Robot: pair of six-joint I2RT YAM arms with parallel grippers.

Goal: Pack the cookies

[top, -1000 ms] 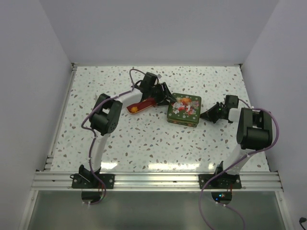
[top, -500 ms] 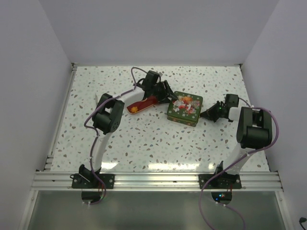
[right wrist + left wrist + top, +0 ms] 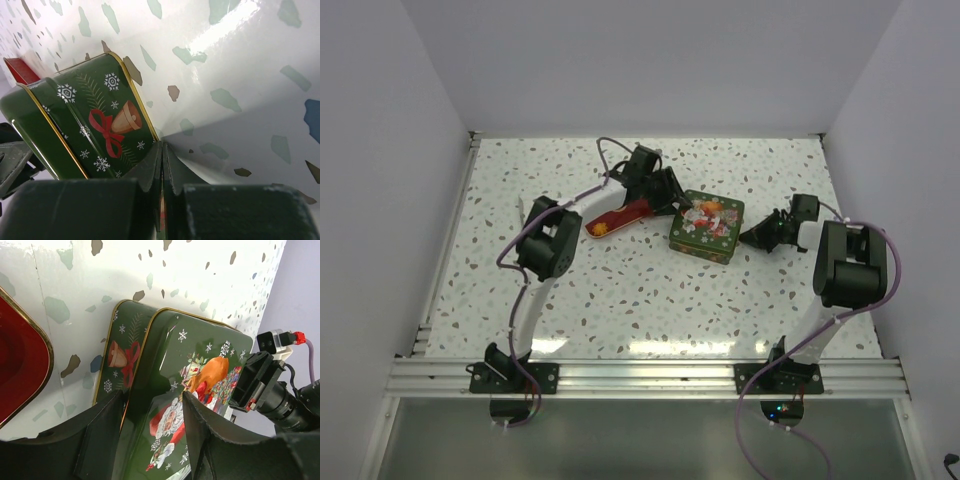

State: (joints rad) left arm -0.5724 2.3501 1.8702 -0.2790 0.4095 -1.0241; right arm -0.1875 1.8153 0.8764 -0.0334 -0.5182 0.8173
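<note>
A green Christmas tin (image 3: 706, 228) sits mid-table with its picture lid (image 3: 200, 360) lying squarely on the base (image 3: 116, 360). My left gripper (image 3: 674, 203) reaches it from the left; in the left wrist view the gripper (image 3: 152, 397) is part open over the lid's near edge, one finger on top and one outside. My right gripper (image 3: 750, 238) is shut with nothing in it, its tips (image 3: 162, 146) touching the tin's side wall (image 3: 100, 117). No cookies show; the lid hides the tin's inside.
A red tray (image 3: 616, 217) lies just left of the tin, under the left arm; its corner also shows in the left wrist view (image 3: 20, 365) and the right wrist view (image 3: 19, 70). White walls enclose the speckled table (image 3: 620, 290).
The left gripper has edged a little to the right and farther back with the lid, and the tin has shifted slightly with it. The right gripper has barely moved.
</note>
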